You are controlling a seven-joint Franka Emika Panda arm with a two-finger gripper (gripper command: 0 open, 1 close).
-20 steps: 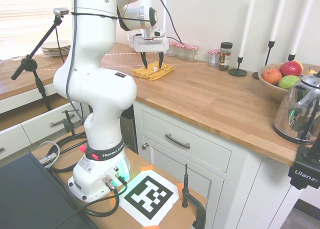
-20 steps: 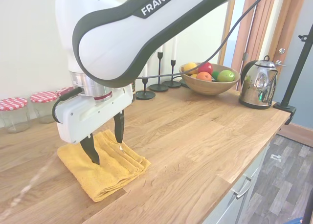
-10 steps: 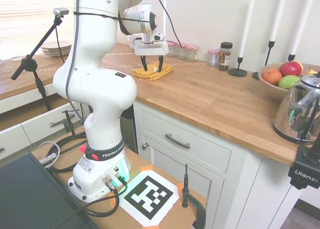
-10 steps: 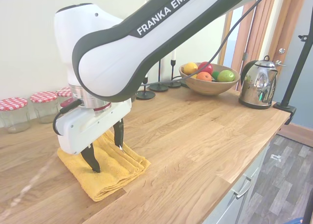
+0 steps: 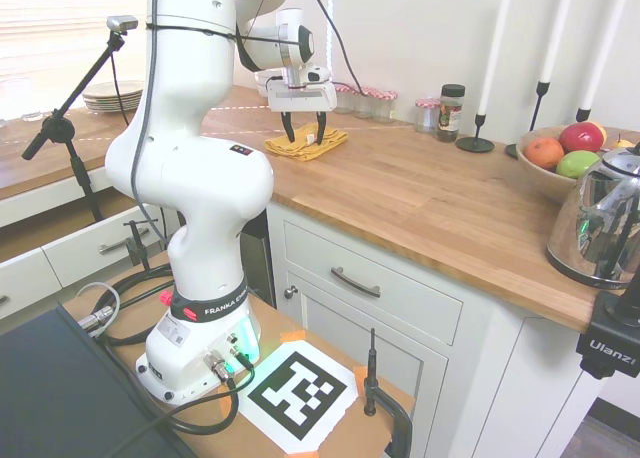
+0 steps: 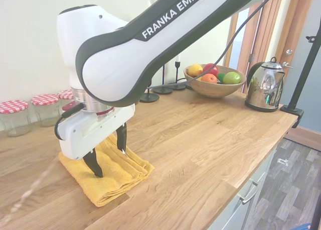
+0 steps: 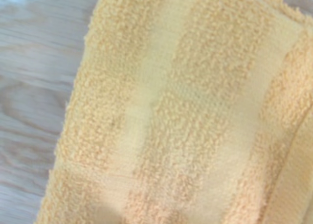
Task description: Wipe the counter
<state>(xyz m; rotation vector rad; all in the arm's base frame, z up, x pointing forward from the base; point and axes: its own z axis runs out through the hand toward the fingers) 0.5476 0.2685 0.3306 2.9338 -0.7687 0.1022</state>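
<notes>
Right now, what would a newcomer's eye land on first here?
The gripper, fingers open, set down on a folded yellow towel on the counter. Further along the counter, a fruit bowl stands beside a shiny kettle, with checked-lid jars against the wall.

4 glass jars with red-checked lids (image 6: pixel 30 114) stand in a row by the wall, and a dark-capped spice jar (image 5: pixel 451 112) stands near 3 tall white candles in black holders (image 5: pixel 489 73). A wooden bowl (image 6: pixel 214 87) holds red, orange, yellow and green fruit, just beside a shiny metal kettle (image 6: pixel 265 84). A stack of plates (image 5: pixel 112 96) sits far back by the window, and a black-and-white square marker (image 5: pixel 300 390) lies on a low board with orange tape at its corners.
</notes>
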